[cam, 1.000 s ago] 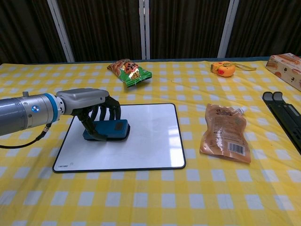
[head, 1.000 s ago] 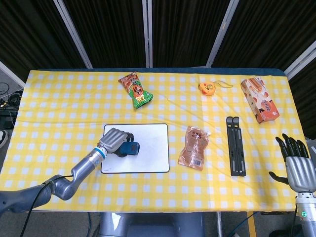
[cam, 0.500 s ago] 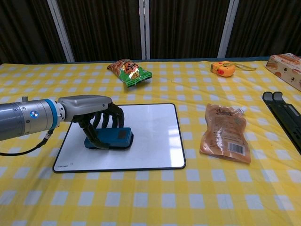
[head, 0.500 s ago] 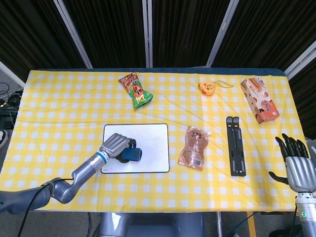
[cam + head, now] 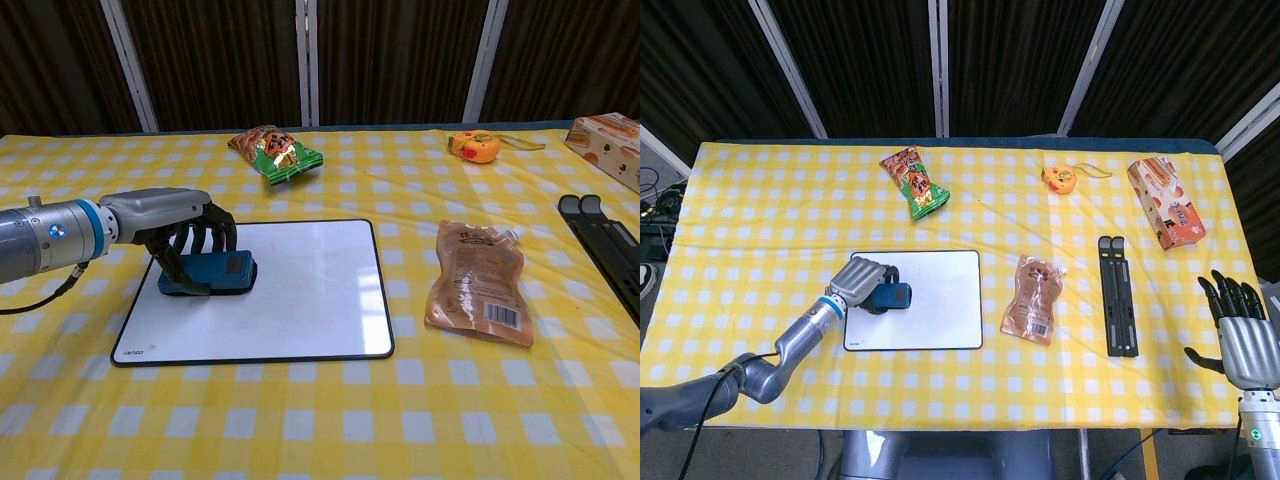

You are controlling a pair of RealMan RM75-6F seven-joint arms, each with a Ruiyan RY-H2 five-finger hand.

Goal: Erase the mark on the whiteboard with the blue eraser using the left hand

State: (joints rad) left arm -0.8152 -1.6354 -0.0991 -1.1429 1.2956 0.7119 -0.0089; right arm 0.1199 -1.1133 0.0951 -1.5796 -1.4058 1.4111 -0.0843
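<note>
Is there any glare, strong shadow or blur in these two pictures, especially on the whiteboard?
Head view: even lighting, sharp; the whiteboard looks plain white, with no hot spot. Chest view: the board shows a faint pale sheen on its right part, and the left hand casts a soft shadow around the blue eraser; no motion blur.

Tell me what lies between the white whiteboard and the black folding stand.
A brown stand-up pouch lies flat on the yellow checked cloth between the whiteboard and the black stand, clearest in the head view.
</note>
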